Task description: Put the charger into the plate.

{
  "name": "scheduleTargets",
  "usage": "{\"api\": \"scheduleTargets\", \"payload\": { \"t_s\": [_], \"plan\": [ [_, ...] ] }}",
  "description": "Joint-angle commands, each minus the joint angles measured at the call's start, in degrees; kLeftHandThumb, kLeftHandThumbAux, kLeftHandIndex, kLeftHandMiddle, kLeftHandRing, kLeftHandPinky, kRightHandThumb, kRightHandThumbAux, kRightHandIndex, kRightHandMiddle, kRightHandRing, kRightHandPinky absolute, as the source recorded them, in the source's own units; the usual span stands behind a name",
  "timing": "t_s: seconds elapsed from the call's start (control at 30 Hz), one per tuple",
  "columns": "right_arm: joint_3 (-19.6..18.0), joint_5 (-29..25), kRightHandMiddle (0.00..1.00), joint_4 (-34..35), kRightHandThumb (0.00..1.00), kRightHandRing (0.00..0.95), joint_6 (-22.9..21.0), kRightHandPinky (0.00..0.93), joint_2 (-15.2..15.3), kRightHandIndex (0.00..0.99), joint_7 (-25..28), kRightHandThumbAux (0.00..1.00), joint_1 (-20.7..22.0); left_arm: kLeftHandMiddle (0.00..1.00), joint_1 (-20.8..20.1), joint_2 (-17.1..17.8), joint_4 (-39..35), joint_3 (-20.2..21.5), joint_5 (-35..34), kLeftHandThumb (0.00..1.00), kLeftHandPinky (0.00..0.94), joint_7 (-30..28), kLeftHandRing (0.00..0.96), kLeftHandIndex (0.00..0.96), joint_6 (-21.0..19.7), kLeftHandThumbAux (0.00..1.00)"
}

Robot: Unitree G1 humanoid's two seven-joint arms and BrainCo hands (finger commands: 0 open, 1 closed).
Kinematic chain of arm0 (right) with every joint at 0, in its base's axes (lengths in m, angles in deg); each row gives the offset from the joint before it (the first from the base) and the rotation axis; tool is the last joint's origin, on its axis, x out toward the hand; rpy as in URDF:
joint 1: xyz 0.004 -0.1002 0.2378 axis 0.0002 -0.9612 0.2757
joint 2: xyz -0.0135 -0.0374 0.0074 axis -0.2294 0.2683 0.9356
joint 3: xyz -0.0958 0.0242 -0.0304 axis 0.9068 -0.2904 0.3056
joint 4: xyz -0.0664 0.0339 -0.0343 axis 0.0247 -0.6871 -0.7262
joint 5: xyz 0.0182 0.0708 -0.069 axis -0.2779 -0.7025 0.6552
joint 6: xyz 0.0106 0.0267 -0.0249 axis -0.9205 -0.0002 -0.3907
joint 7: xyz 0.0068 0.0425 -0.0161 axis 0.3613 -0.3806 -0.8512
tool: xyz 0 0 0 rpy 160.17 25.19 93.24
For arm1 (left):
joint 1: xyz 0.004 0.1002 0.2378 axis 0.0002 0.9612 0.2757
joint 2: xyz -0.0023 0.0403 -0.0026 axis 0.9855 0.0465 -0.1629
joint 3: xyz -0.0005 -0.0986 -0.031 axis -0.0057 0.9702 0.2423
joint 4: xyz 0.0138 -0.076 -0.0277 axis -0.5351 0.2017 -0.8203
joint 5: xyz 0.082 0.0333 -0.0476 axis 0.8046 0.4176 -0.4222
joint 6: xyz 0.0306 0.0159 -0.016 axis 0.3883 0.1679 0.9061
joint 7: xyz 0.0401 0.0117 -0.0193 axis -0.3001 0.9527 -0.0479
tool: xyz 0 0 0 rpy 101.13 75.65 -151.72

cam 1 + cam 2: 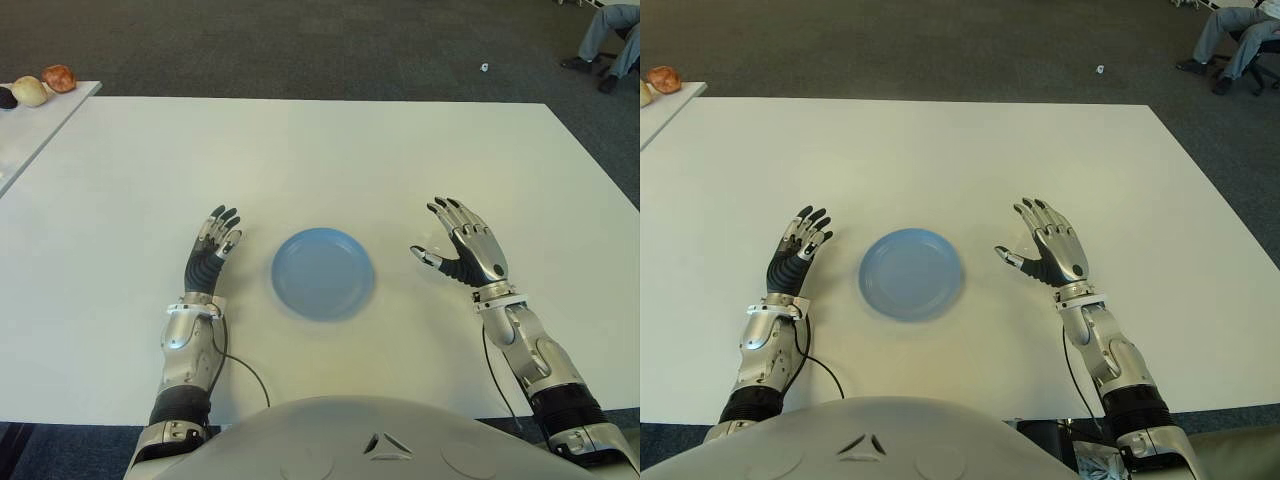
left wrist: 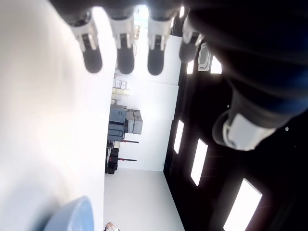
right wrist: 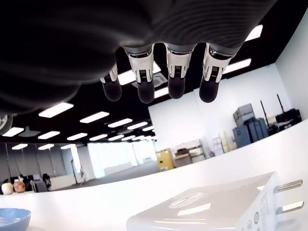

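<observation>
While my right robot hand hovers spread, holding nothing, over the white charger, the blue plate lies between it and my open left robot hand.

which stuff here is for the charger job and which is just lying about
For the job:
- charger, white, beneath the open right robot hand
- blue plate, empty, between the hands
- left robot hand, open, left of the plate

Lying about:
- round objects on the side table
- seated person's legs, far right
</observation>
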Motion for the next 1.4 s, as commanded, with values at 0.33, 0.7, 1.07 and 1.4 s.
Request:
{"api": "scheduleTargets", "payload": {
  "t_s": [0.33, 0.7, 1.07, 1.4],
  "plan": [
    [1.6, -0.4, 0.000, -4.8, 0.229, 0.000, 0.7, 0.000, 2.0, 0.000, 3.2, 0.138, 1.7, 0.128, 6.0, -1.1, 9.5, 0.5, -0.5, 0.000, 0.145, -1.3, 0.120, 0.080, -6.6, 0.571],
    [2.4, -1.4, 0.000, -8.6, 0.226, 0.000, 2.3, 0.000, 3.5, 0.000, 4.6, 0.153, 3.1, 0.126, 6.1, -0.6, 9.2, 0.6, -0.6, 0.000, 0.145, -1.7, 0.118, 0.079, -6.8, 0.574],
    [3.3, -1.4, 0.000, -13.9, 0.214, 0.000, 3.6, 0.000, 4.2, 0.000, 4.3, 0.165, 5.2, 0.127, 6.2, -0.2, 9.1, 0.6, -0.9, 0.000, 0.154, -2.2, 0.120, 0.084, -6.9, 0.574],
    [4.3, -2.2, 0.000, -19.0, 0.211, 0.000, 5.3, 0.000, 4.3, 0.000, 4.3, 0.183, 7.2, 0.130, 6.2, 0.0, 9.1, 0.8, -0.7, 0.000, 0.152, -2.1, 0.121, 0.088, -6.8, 0.574]
  ]
}}
